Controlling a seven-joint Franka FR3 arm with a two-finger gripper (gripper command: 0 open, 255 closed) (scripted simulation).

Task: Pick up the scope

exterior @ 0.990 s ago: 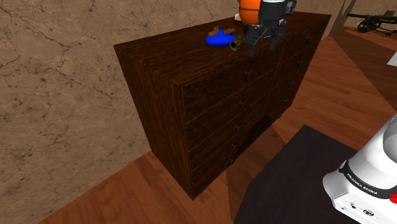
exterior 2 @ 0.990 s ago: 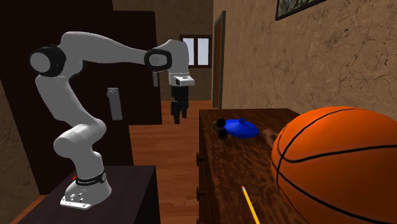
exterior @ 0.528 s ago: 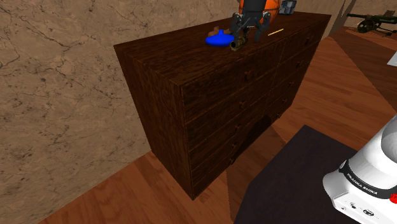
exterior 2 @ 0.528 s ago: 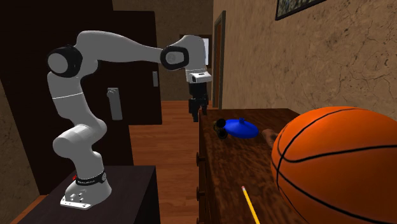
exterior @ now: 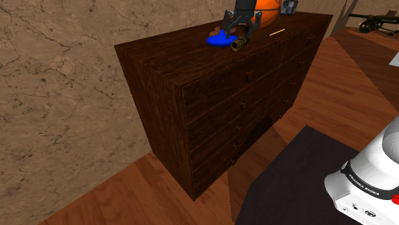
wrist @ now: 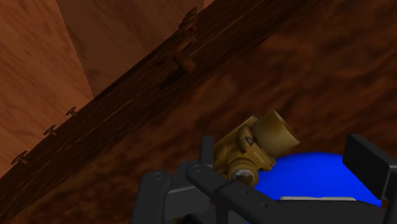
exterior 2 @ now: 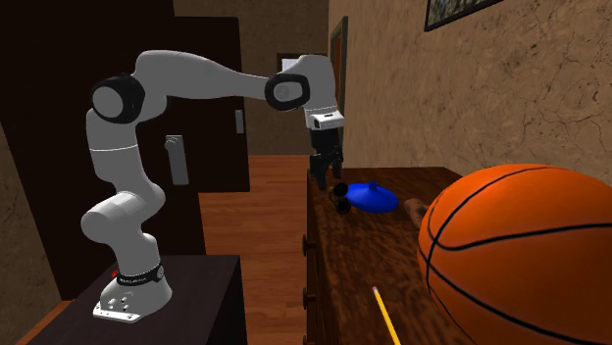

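Claw (exterior 2: 323,181) spread wide, empty, hanging low over scope (wrist: 254,149), one finger to either side of it, neither touching. Dark wooden dresser (exterior: 211,96) against mottled wall (exterior: 64,96). Orange ball (exterior 2: 520,255) on top, well apart from claw. Blue lump (exterior 2: 375,196) just beside scope, on the wall side. Brass-coloured scope lying on its side near dresser's front edge. Yellow pencil (exterior 2: 385,316) near ball.

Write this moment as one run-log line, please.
phase: pre-grasp | gripper: open, over tan stubby scope | scope: lying on dark wooden dresser, beside blue domed object, not held
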